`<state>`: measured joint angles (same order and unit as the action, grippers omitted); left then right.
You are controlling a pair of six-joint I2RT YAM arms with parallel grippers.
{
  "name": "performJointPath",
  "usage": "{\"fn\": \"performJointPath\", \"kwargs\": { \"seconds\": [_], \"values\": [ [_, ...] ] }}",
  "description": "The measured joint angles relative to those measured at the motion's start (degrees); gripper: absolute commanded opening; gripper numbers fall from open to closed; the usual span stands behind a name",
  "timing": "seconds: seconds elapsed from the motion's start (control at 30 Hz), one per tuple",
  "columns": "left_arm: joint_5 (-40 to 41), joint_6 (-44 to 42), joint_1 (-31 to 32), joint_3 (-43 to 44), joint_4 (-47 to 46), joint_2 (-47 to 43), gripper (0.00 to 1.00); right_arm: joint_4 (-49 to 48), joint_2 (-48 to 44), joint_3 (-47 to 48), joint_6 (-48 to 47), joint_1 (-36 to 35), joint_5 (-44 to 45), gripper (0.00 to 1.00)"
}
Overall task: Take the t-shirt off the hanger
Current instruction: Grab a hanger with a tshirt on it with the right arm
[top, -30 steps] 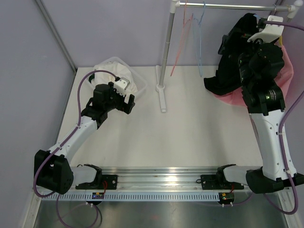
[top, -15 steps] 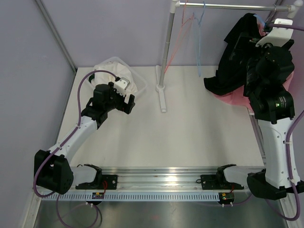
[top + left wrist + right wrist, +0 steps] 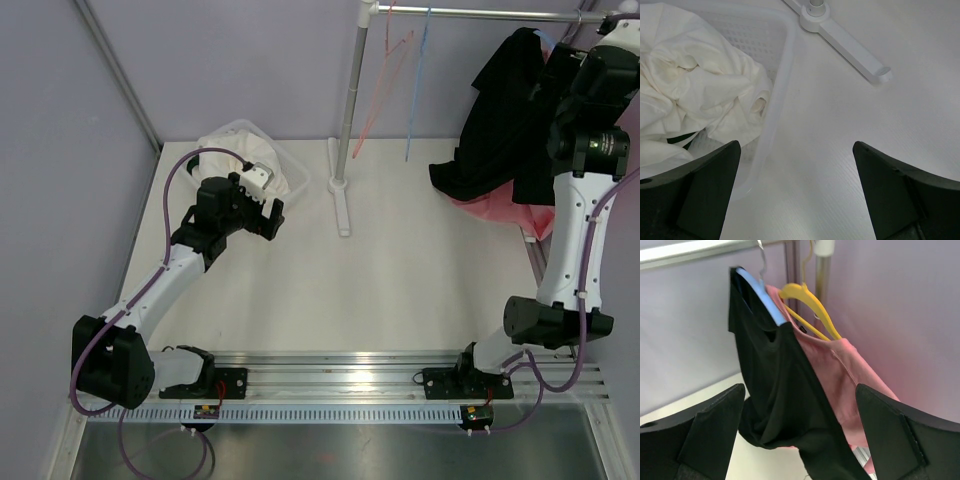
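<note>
A black t-shirt (image 3: 775, 390) hangs on a blue hanger (image 3: 760, 292) from the rack rod (image 3: 700, 251). Behind it a pink t-shirt (image 3: 850, 375) hangs on a yellow hanger (image 3: 807, 300). In the top view the black t-shirt (image 3: 495, 110) hangs at the far right, with the pink one (image 3: 495, 208) under it. My right gripper (image 3: 800, 435) is open and empty, raised level with the shirts and just short of them. My left gripper (image 3: 797, 195) is open and empty, low over the table beside the basket.
A clear plastic basket (image 3: 782, 70) holds white cloth (image 3: 695, 90) at the back left. The rack's white base (image 3: 845, 42) and post (image 3: 350, 100) stand mid-table. Thin red (image 3: 385, 75) and blue (image 3: 415, 90) empty hangers hang on the rod. My right arm (image 3: 590, 150) stands tall along the right edge.
My right arm has lowered and swung back to the right, off the black t-shirt, which now shows more fully. The left arm has not moved.
</note>
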<state>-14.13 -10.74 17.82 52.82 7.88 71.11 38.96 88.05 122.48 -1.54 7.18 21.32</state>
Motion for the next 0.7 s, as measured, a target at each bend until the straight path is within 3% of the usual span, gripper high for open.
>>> {"fn": "performJointPath", "kwargs": {
  "seconds": [0.13, 0.3, 0.37, 0.7],
  "values": [
    [0.0, 0.0, 0.02, 0.0, 0.0, 0.0, 0.99, 0.96, 3.87, 0.13, 0.66, 5.09, -4.24, 0.99],
    [0.0, -0.02, 0.04, 0.42, 0.09, 0.57, 0.99, 0.39, 4.74, 0.02, 3.15, 10.47, -13.27, 0.88],
    [0.0, -0.02, 0.04, 0.66, 0.09, 1.03, 0.99, -0.35, 4.87, 0.09, 4.13, 12.2, -15.52, 0.88],
    [0.0, -0.02, 0.04, 0.83, 0.28, 1.77, 0.99, -3.17, 8.46, 0.11, 5.16, 13.27, -22.51, 0.81]
  ]
}}
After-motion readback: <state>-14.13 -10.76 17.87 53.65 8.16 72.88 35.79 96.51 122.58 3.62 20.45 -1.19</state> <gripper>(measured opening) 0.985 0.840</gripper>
